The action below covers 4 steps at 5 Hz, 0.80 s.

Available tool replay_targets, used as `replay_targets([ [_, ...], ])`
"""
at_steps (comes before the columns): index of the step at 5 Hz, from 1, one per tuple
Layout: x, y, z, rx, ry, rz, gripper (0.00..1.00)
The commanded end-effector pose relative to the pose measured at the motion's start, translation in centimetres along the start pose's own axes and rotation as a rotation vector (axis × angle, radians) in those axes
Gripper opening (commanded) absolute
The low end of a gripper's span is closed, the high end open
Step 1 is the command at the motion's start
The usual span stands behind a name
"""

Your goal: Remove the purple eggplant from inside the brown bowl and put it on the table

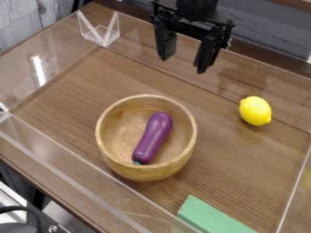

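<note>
Tool [185,56] released, above table [85,82]; purple eggplant [153,136] in brown bowl [112,150]; lemon [255,111] right, green block [225,218] front.

Clear acrylic walls [49,68] are set around the work area, and glare is thrown across them by overhead light. A grey surface [274,32] is seen behind. At lower left, dark equipment [18,218] is glimpsed, blurred.

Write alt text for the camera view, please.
A purple eggplant lies inside a brown bowl on a table. An open gripper hangs behind the bowl; a yellow lemon sits to the right.
</note>
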<state>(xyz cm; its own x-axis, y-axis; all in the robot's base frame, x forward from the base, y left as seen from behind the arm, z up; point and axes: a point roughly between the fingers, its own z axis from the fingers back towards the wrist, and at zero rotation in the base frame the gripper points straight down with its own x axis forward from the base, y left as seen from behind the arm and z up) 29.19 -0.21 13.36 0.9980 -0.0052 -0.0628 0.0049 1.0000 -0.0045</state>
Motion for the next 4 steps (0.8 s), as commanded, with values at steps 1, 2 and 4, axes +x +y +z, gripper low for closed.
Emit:
replay_targets([
  [1,-0.7,-0.1,-1.2,0.0,0.027,-0.003,1.0],
  [2,-2.3,0.0,-3.2,0.005,0.048,-0.028,1.0],
  [4,-4.0,0.2,-6.0,0.002,0.044,-0.045,1.0],
])
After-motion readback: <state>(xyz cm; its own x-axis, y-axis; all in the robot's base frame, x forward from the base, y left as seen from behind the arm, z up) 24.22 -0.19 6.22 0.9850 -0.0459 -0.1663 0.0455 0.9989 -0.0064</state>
